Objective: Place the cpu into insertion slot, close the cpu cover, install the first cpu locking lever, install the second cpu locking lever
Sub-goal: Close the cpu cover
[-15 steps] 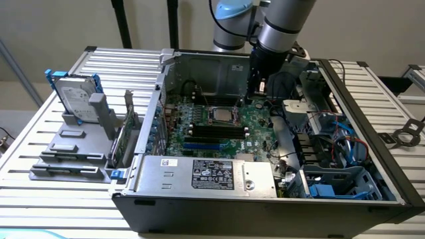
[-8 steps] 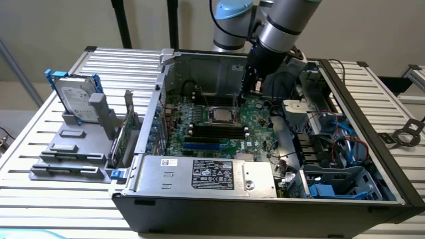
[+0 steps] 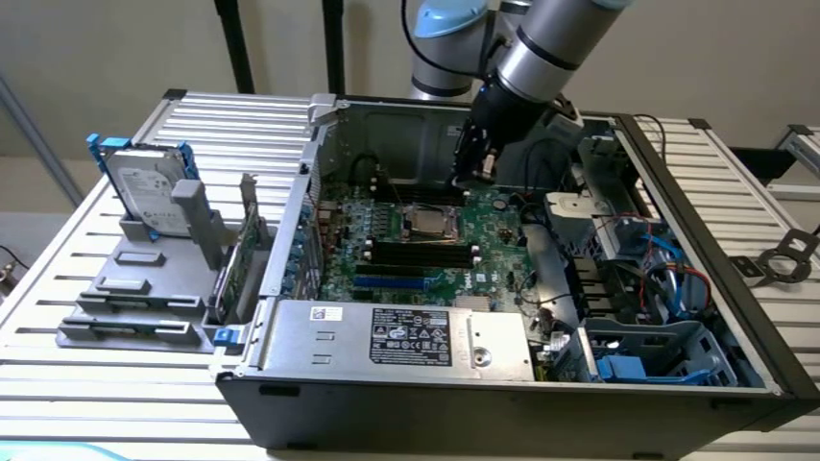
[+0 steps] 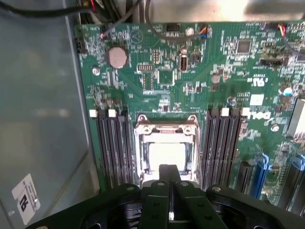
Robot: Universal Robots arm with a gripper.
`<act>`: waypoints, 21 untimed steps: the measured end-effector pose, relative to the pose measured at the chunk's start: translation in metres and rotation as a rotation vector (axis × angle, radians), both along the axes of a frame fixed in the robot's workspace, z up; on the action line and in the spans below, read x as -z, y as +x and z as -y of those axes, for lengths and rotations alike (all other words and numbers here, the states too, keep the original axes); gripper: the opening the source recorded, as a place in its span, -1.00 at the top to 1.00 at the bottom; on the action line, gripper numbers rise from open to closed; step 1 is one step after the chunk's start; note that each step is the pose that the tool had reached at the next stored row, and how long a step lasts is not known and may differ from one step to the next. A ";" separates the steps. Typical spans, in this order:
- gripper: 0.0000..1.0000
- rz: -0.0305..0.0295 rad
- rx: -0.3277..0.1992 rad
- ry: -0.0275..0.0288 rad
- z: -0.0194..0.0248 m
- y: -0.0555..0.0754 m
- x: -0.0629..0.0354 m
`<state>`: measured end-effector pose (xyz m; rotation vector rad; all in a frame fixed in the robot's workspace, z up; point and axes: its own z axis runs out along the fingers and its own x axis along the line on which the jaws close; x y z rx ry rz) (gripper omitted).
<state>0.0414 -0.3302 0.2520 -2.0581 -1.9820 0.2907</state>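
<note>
The insertion slot (image 3: 429, 223) sits in the middle of the green motherboard (image 3: 494, 250) inside the open computer case. In the wrist view the silvery cpu cover (image 4: 167, 130) lies flat over the slot. The pale cpu (image 4: 167, 153) shows through the cover's central cutout. My gripper (image 4: 167, 170) is shut with nothing between its fingers, and its dark tips hang just over the near edge of the socket. In the exterior view the gripper (image 3: 477, 176) hovers above the board, slightly beyond the socket. I cannot make out how the locking levers stand.
Long black memory slots (image 4: 112, 148) (image 4: 224, 143) flank the socket. A coin battery (image 4: 117, 57) lies further up the board. The grey case wall (image 4: 43, 119) is close on one side. A power supply (image 3: 397, 336), a hard drive (image 3: 148, 187) and blue cables (image 3: 666, 279) surround the board.
</note>
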 end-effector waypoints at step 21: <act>0.79 -0.0759 -0.003 0.0004 0.0068 -0.047 0.0245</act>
